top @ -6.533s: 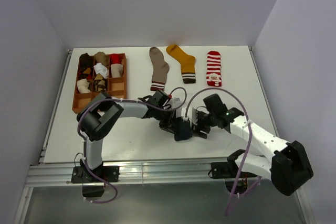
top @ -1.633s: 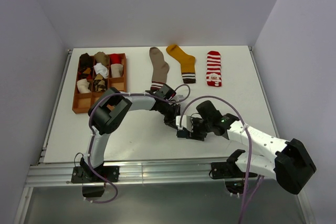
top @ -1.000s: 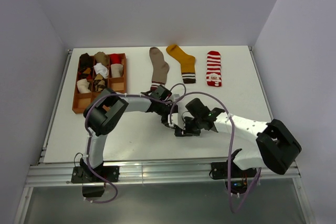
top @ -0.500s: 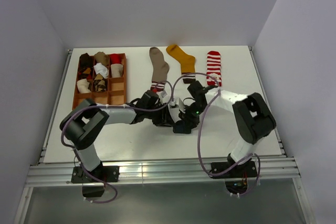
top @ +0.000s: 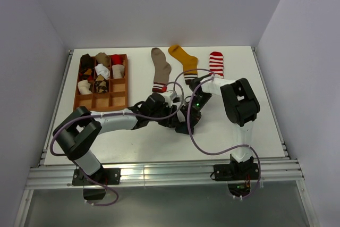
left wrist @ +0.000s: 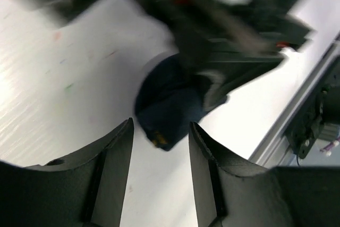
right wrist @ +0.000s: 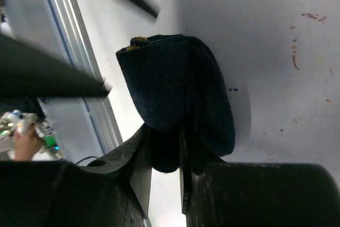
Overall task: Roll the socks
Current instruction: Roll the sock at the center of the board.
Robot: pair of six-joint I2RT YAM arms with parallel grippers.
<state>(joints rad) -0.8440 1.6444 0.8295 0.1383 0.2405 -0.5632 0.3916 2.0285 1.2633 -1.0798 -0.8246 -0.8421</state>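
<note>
Navy sock [right wrist: 175, 104], bundled mid-table, we see pinched in R gripper [right wrist: 166, 142], L gripper [left wrist: 159, 131] gaping just beside it; tray [top: 76, 101] holds rolled socks [top: 101, 70] in far cells; overhead, arms [top: 114, 122] mostly hide the bundle.

Socks lying flat along the table's far edge: three, namely one taupe sock [top: 160, 69], one mustard sock [top: 184, 61] and one red-and-white striped sock [top: 215, 63]. Navy sock [right wrist: 175, 89], rolled: one. Wooden grid tray [top: 119, 99], far left corner: one, holding several rolled socks [top: 102, 70], exact number unclear. Robot arms: two.
</note>
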